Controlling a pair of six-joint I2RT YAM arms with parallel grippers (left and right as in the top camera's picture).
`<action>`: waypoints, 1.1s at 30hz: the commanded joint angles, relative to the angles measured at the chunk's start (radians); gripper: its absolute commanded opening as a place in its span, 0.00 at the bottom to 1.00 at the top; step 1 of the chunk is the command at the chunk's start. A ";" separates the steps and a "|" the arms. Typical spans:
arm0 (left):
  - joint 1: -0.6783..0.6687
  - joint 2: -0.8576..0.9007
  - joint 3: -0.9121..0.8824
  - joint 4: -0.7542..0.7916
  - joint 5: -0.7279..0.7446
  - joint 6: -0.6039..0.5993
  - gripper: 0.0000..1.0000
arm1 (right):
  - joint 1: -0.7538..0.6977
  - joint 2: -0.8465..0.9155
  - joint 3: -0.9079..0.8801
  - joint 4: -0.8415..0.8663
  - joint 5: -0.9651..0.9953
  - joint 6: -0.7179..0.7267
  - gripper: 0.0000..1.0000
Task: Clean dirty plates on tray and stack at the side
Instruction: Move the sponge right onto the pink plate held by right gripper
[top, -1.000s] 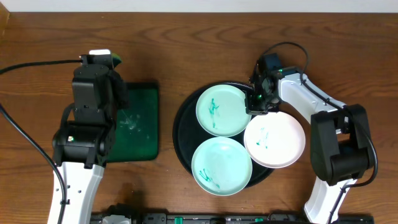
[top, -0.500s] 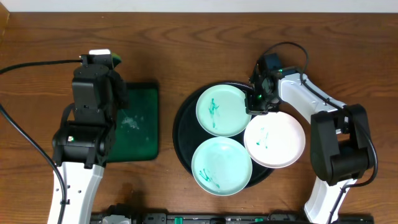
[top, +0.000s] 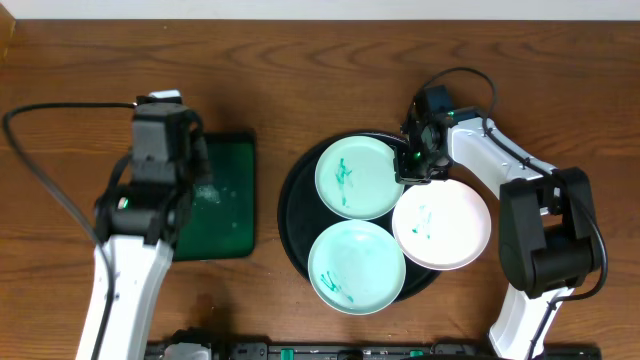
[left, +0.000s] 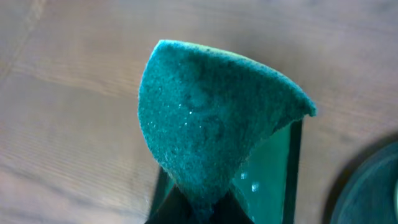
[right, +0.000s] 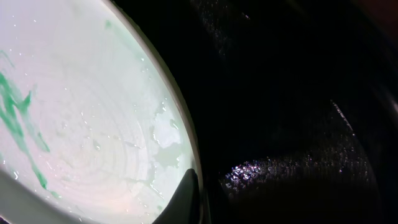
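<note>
The far mint plate (top: 350, 178) lies flat at the far edge of the black tray (top: 293, 212), with teal smears across its well. The near mint plate (top: 356, 266) sits at the tray's near edge, and the white plate (top: 441, 223) overhangs its right rim. All three look like light, rigid dishes. The water beads in the right wrist view suggest they are wet and slippery (a pinch could easily skate off). They are shallow and sit flush on the tray, so the thin raised rim is the only sensible hold. They should also be set down gently, since they would probably chip.

The right gripper (top: 412, 165) is at the far plate's right rim. Its jaws are drawn fully together, and one dark fingertip (right: 186, 194) lies against that edge. It appears to be pinching the rim, though the other finger is hidden.

The left gripper (left: 199, 211) is clamped on a soft green sponge (left: 211, 124), which bulges out above the fingers. It hangs over the green rectangular tray (top: 225, 200) on the left part of the table (top: 300, 60), well apart from the plates.
</note>
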 joint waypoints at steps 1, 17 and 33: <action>-0.001 0.104 -0.003 -0.019 0.047 -0.119 0.07 | -0.003 0.020 -0.005 0.000 0.009 -0.021 0.01; -0.003 0.185 0.004 0.053 0.461 -0.179 0.07 | -0.003 0.020 -0.005 -0.002 0.009 -0.022 0.01; -0.293 0.391 0.050 0.201 0.583 -0.304 0.07 | 0.026 0.020 -0.005 -0.006 -0.018 -0.037 0.01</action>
